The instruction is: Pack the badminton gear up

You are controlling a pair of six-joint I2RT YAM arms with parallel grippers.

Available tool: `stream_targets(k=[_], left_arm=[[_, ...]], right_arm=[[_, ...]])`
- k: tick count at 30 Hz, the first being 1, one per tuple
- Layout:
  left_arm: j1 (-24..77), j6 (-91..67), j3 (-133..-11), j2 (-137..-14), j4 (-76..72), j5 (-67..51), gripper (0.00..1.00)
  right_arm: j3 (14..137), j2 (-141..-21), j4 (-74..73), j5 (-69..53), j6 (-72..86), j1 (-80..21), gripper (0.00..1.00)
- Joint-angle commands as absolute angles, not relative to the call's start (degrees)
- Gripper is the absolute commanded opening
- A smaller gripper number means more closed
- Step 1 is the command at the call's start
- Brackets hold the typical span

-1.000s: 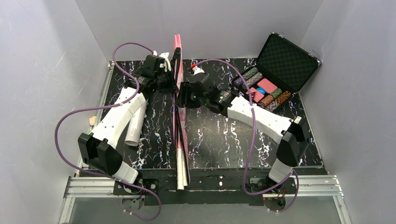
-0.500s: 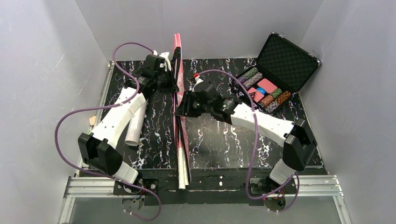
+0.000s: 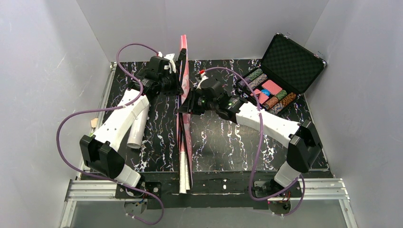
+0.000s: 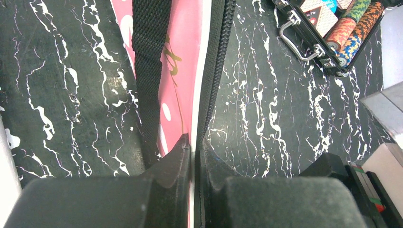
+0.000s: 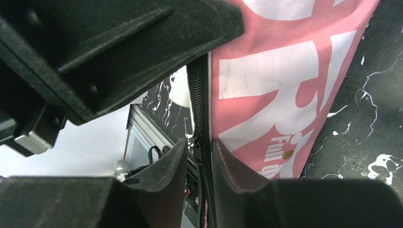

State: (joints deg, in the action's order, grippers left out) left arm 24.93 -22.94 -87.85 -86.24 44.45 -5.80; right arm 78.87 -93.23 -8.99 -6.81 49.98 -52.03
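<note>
The long pink bag [image 3: 185, 142] stands on edge down the middle of the table, its black strap [image 4: 149, 47] hanging on the left side. My left gripper [image 3: 177, 84] [image 4: 194, 142] is shut on the bag's [image 4: 183, 57] top edge by the zipper. My right gripper [image 3: 185, 105] [image 5: 198, 142] straddles the black zipper [image 5: 198, 95] from the other side. Its jaws are narrow but open, with one finger against the pink cloth [image 5: 285, 85]. A white tube [image 3: 138, 129] lies under the left arm. White handle ends [image 3: 183, 171] show at the bag's near end. No shuttlecocks are in view.
An open black case [image 3: 290, 59] of coloured poker chips [image 4: 349, 28] sits at the far right. Purple cables loop over both arms. The left gripper's black body [image 5: 109, 42] hangs just beyond my right fingers. Grey walls enclose the table.
My right gripper's jaws have narrowed around the zipper edge. The left gripper has kept its hold on the bag.
</note>
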Motion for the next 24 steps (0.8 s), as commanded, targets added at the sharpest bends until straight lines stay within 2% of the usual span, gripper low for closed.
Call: stream_targets(k=[1,10,19,24], left_arm=[[25.13,-22.69,-89.32,-82.33,40.63,-7.0,0.0],[25.11,-22.42,-89.37,-82.53,40.65,-6.89,0.0],[25.22,-22.19,-89.3,-82.62,40.39,-6.85,0.0],[25.22,-22.02,-89.33,-82.57,40.45,-6.68,0.0]], right_arm=[[80.59,-93.43,-6.41,-8.96,51.39,-51.62,0.3],[78.9,-93.33,-6.07,-11.57,52.88,-51.59,0.18],[77.62,-92.72,-5.77,-13.27,54.03,-51.76,0.33],[77.76,-93.53,-5.61,-13.52,54.46,-51.86,0.34]])
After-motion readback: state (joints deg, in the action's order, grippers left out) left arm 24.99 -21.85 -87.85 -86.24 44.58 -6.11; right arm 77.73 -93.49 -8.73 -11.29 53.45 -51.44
